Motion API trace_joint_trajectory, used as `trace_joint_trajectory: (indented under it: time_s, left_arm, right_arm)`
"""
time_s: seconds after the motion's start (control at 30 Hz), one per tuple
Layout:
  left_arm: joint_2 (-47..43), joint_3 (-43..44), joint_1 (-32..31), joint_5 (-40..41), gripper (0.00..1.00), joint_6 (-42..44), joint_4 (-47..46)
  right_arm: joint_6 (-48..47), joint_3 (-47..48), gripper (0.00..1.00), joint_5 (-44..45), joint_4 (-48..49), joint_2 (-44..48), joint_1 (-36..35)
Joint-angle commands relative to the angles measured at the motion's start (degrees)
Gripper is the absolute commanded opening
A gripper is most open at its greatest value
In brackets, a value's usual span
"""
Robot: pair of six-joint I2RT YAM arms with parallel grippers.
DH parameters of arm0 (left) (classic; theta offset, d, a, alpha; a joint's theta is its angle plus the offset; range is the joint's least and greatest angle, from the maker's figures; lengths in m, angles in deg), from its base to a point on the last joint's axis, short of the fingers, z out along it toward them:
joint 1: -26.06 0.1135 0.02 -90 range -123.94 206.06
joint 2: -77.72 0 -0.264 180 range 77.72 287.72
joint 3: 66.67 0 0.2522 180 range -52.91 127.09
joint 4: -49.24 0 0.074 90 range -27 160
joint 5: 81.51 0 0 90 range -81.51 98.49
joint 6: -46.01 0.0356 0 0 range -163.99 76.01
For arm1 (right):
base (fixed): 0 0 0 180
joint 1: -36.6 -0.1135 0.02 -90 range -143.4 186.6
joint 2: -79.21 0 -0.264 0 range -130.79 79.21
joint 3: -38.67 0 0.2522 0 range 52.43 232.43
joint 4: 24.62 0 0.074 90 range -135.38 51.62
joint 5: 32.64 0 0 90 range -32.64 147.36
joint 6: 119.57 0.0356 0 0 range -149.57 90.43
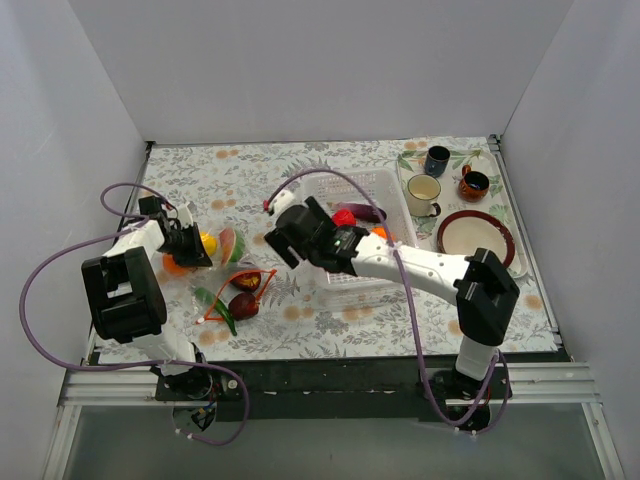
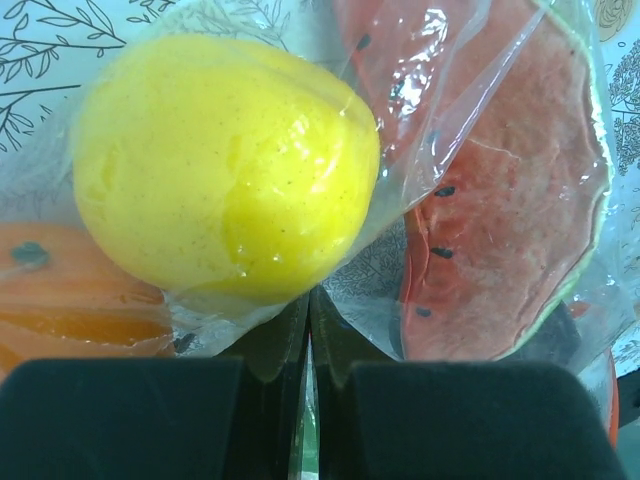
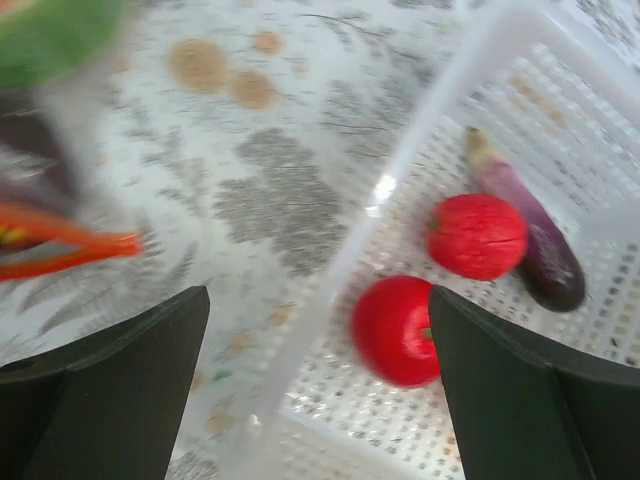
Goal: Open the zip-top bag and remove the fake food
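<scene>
The clear zip-top bag (image 1: 232, 278) lies on the floral cloth at left, its red-orange zip strip (image 1: 243, 291) toward the front. Inside it are a yellow ball (image 2: 225, 165), a watermelon slice (image 2: 500, 230), an orange (image 2: 60, 290), dark purple pieces (image 1: 243, 304) and a green pepper (image 1: 218, 307). My left gripper (image 1: 188, 243) is shut on the bag's plastic just beside the yellow ball, as the left wrist view shows (image 2: 308, 300). My right gripper (image 1: 284, 240) is open and empty over the left rim of the white basket (image 3: 400, 170). The basket holds two red fruits (image 3: 395, 330) and an eggplant (image 3: 530, 235).
The white basket (image 1: 330, 195) stands mid-table with an orange fruit (image 1: 380, 233) in it. A white mug (image 1: 423, 194), a dark blue mug (image 1: 436, 160), a brown mug (image 1: 473, 184) and a brown-rimmed plate (image 1: 476, 237) sit at the back right. Grey walls enclose three sides.
</scene>
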Motion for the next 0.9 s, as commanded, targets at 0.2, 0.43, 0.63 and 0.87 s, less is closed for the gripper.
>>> trace_joint_trajectory:
  time_s: [0.2,0.43,0.63,0.87]
  left_arm:
    - [-0.6,-1.7,0.4,2.4,0.00,-0.9,-2.2]
    - [-0.7,-2.1,0.4,2.9,0.00,-0.8,-2.8]
    - [-1.4,-2.1,0.3,3.1,0.00,-0.5,-2.6]
    - [-2.3,-2.4,0.4,3.0,0.00,0.3,-2.2]
  right_arm:
    - [-5.5,-2.6,0.90,-14.8,12.3,-2.9,-15.9]
    - [-5.4,-0.8,0.93,-21.4,15.0,-8.1,-16.7]
    - [-5.4,3.4,0.97,-22.7,14.0,-13.8,-16.6]
    - [-5.0,6.8,0.96,-22.8,14.7,-18.0,-14.5]
